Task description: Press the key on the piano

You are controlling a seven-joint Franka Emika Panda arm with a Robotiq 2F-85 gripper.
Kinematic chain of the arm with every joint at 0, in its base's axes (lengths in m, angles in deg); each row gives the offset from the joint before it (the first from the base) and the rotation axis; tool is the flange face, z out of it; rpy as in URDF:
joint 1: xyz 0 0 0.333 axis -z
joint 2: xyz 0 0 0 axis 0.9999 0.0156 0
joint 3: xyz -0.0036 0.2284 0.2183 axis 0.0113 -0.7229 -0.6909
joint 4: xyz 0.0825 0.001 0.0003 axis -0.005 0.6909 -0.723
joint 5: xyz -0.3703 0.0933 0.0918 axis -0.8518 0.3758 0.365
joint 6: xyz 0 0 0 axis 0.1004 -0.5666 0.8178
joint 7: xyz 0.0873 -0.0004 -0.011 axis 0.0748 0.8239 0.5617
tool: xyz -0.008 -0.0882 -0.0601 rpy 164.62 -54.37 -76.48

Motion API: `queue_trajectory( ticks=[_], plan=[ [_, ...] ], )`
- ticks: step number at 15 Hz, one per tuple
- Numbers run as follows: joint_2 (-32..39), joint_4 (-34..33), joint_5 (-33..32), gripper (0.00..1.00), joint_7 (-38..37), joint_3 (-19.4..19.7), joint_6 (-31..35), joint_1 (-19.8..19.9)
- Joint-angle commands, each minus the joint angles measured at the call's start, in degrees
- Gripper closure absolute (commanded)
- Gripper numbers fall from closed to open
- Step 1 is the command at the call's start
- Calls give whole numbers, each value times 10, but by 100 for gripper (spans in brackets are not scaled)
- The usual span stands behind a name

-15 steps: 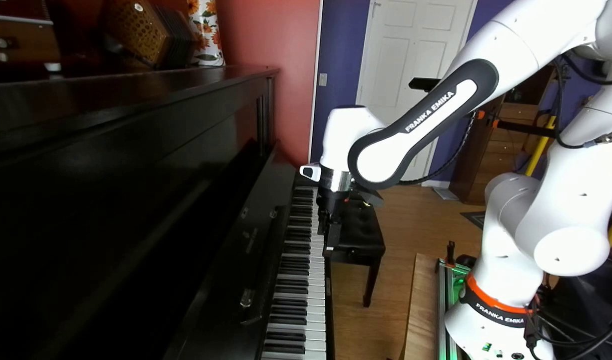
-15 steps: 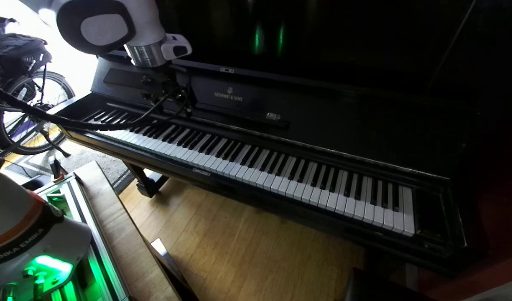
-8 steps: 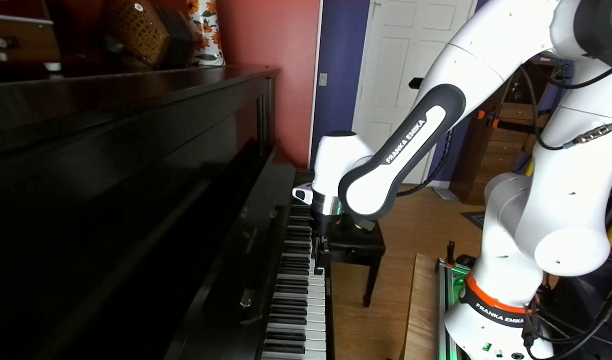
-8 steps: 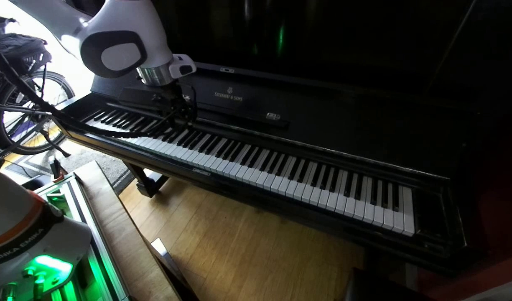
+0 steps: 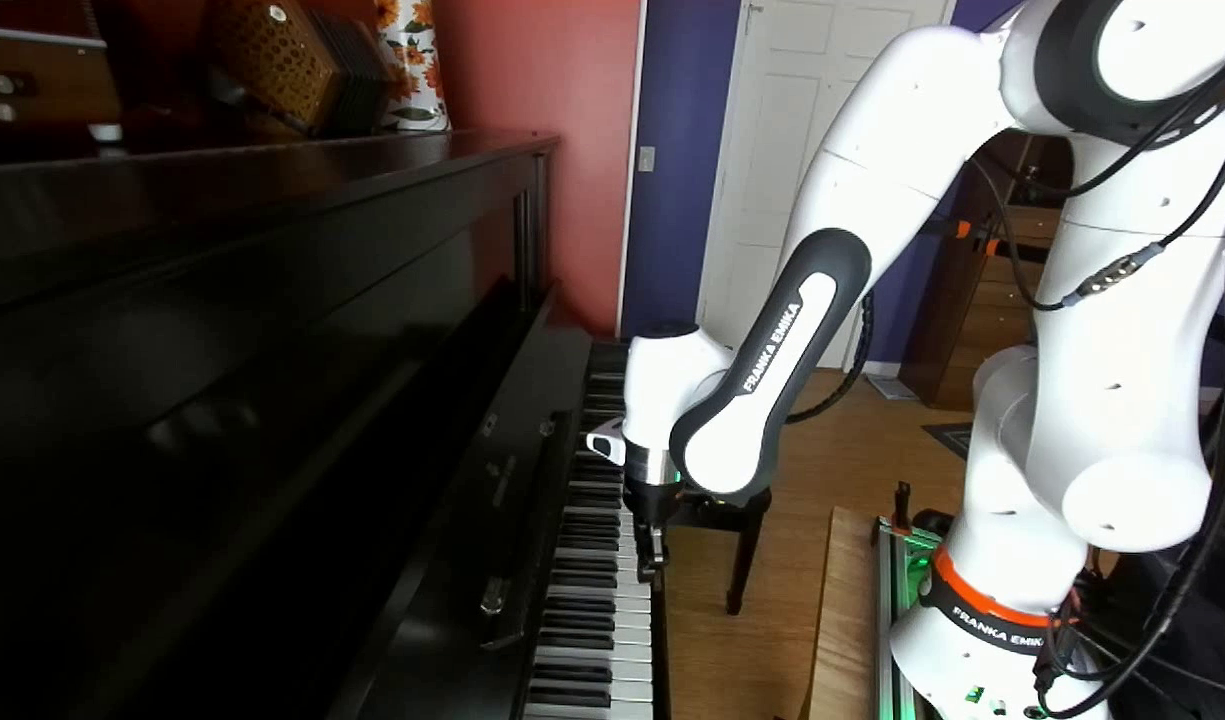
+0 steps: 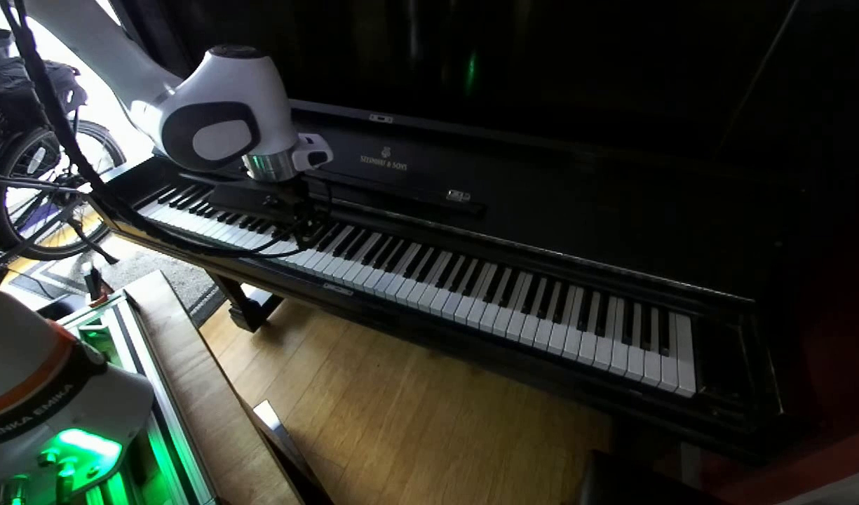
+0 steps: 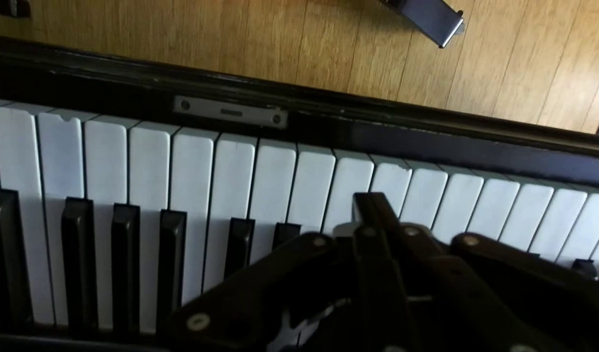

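The large black piano (image 5: pixel 272 330) shows in both exterior views, its long row of white and black keys (image 6: pixel 471 294) exposed. My gripper (image 7: pixel 369 195) points down over the keyboard, both fingertips pressed together with nothing between them. In the wrist view, the tips lie over the front part of the white keys (image 7: pixel 270 171), near the line between two of them. Dark finger links hide the keys beneath. In an exterior view the gripper (image 5: pixel 652 572) is low above the white keys. Whether the tips touch a key, I cannot tell. No key looks clearly pushed down.
The piano's front rail (image 7: pixel 133 83) runs along the key fronts, with a metal plate (image 7: pixel 231 112) on it. A black bench (image 5: pixel 717 515) stands behind the arm. My cable (image 6: pixel 184 245) hangs across the keyboard's far end. A wooden table edge (image 5: pixel 840 600) lies beside the robot base.
My arm has come down toward the keyboard. The gripper's fingers, spread apart a second ago, have come together.
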Motion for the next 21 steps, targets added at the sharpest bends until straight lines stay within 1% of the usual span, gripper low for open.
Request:
queue_trajectory(
  ticks=[1,2,9,13,21],
  plan=[
    [44,0,13,100,16,-35,38,39],
    [21,-1,-6,99,-4,-39,14,42],
    [55,-9,-10,100,2,-53,36,65],
    [68,-15,-57,100,-17,-38,39,75],
    [99,-38,-58,100,-5,-59,41,106]
  ],
)
